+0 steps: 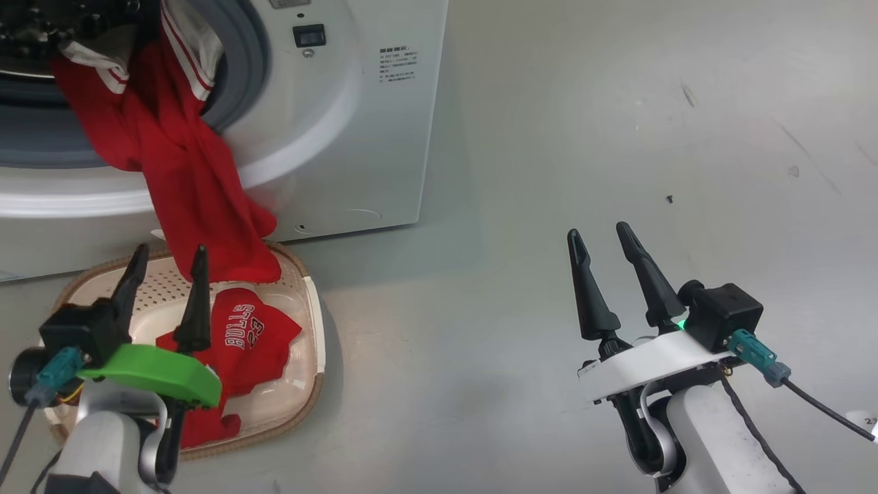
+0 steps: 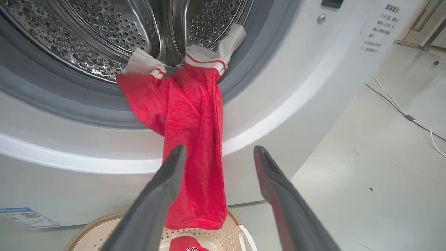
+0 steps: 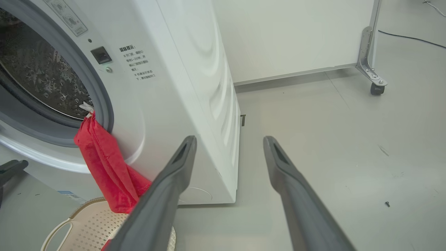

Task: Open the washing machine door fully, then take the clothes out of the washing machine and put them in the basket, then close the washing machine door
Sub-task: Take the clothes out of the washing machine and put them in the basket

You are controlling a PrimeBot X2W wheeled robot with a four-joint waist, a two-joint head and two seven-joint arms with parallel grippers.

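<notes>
Head view gives us the left gripper (image 1: 171,248) hovering over the basket (image 1: 314,322), its fingers spread wide and holding nothing. Just ahead of its fingertips hangs a long red garment (image 1: 185,178). Its long axis runs straight down from the mouth of the washing machine (image 1: 343,137), with the white-striped end draped over the grey gasket (image 2: 251,62) at the top and the lower end reaching into the basket. We see a second red garment (image 1: 240,336), printed "BULLS 23", lying in the basket beneath that gripper. Our right gripper (image 1: 598,230) stands well apart over the floor (image 1: 617,103), likewise wide and empty.
</notes>
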